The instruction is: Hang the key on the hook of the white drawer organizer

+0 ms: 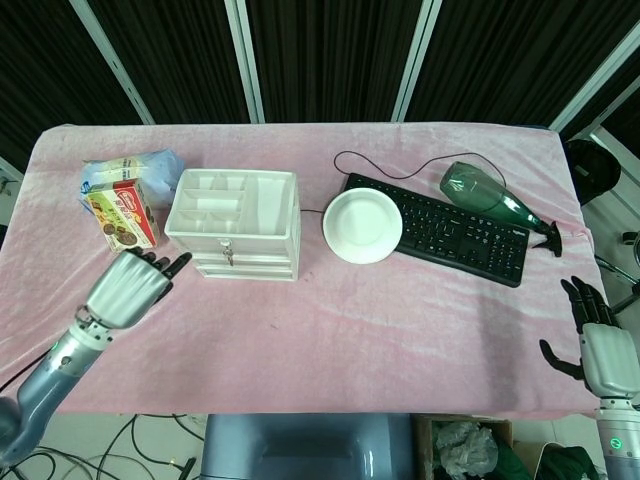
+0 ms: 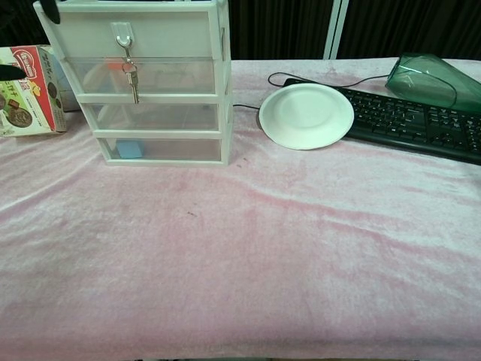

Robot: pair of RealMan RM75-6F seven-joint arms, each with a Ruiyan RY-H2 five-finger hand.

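Note:
The key (image 2: 132, 80) hangs from the white hook (image 2: 122, 33) on the front of the white drawer organizer (image 2: 169, 34), and shows as a small dark mark, the key (image 1: 228, 255), in the head view. My left hand (image 1: 133, 286) is open, fingers spread, to the left of and nearer than the organizer (image 1: 235, 203), apart from it. In the chest view only dark fingertips (image 2: 50, 10) show at the top left corner. My right hand (image 1: 600, 345) is open at the table's near right corner.
A red snack box (image 1: 122, 213) and a bag (image 1: 130, 168) lie left of the organizer. A white plate (image 1: 363, 226), a black keyboard (image 1: 450, 228) with its cable, and a green bottle (image 1: 485, 196) lie to the right. Pink cloth (image 2: 248, 256) covers the table.

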